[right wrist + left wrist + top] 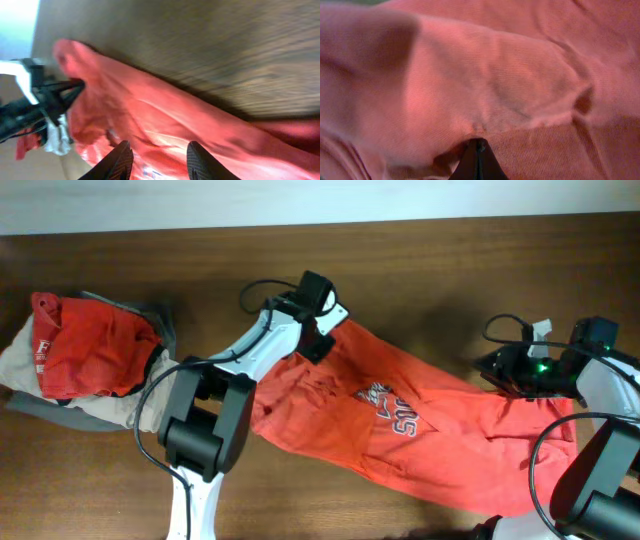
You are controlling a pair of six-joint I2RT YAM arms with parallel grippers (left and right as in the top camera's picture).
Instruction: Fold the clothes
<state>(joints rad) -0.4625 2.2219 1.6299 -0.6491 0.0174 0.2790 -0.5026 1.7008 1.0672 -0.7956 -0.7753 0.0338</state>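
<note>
The orange-red T-shirt (400,430) lies crumpled and stretched across the table's middle, its navy-and-white print partly showing. My left gripper (322,330) is shut on the shirt's upper left edge; in the left wrist view its closed fingertips (478,145) pinch the fabric (495,85). My right gripper (500,365) is open by the shirt's right end. In the right wrist view its spread fingers (161,150) hover over the shirt (165,120) without holding it.
A pile of other clothes (85,350), red on top of beige and grey, lies at the left of the brown wooden table (440,270). A white wall edge runs along the back.
</note>
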